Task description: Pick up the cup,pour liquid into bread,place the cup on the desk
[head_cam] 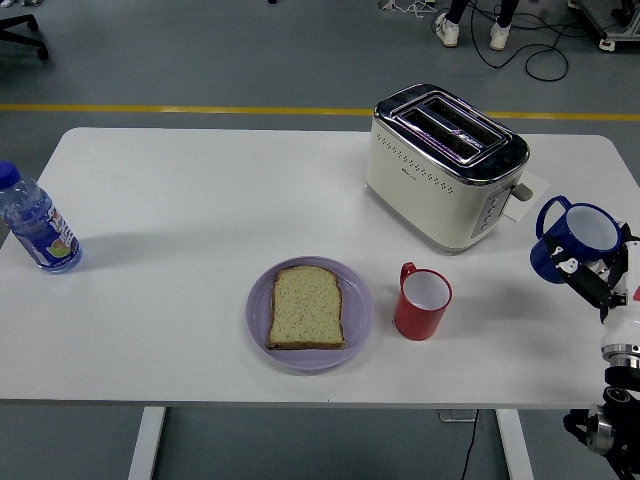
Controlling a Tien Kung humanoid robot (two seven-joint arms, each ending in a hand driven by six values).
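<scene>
A blue cup (572, 241) is held in my right hand (592, 275) at the right side of the table, nearly upright; I cannot tell whether it touches the table. The hand's fingers wrap the cup's near side. A slice of bread (307, 307) lies on a lilac plate (358, 330) at the front middle. A red cup (422, 301) stands upright just right of the plate. My left hand is out of view.
A cream toaster (444, 166) stands at the back right, with a white paper (529, 196) beside it. A water bottle (34, 223) stands at the far left edge. A person's feet show at the top.
</scene>
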